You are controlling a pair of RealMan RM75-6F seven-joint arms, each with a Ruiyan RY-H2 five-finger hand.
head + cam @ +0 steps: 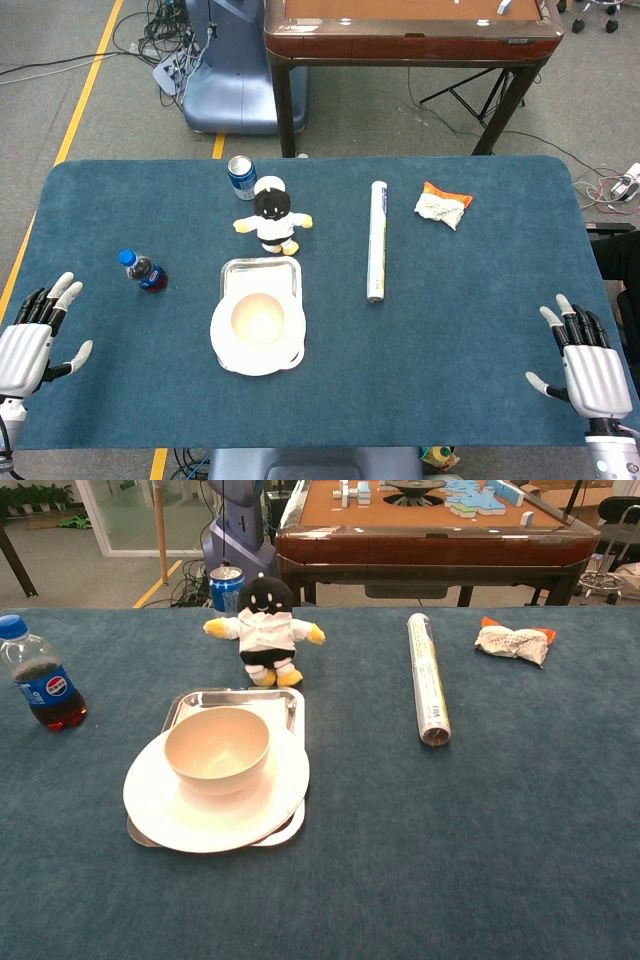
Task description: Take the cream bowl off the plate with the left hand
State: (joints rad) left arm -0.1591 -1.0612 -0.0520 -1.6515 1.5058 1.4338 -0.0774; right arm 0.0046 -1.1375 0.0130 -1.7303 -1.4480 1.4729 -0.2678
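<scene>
The round cream-coloured bowl [217, 750] sits upright in the middle of the round white plate [160, 815], which in turn rests on a rectangular metal tray [292, 708] on the blue cloth-covered table [450, 830]. The left hand [30, 340] lies at the near left edge of the table, fingers apart and holding nothing, well apart from the bowl. The right hand [585, 360] lies at the near right edge, likewise spread and empty. Neither hand appears in the chest view. Judged from this layout, the task is at its opening step: the reach has not begun and the bowl is untouched. The next move calls for the left hand to travel inward and forward to the bowl's left rim, clearing the small dark-cola plastic bottle with a blue cap [143, 270] that stands between hand and plate, then to close on the rim without dragging the plate.
</scene>
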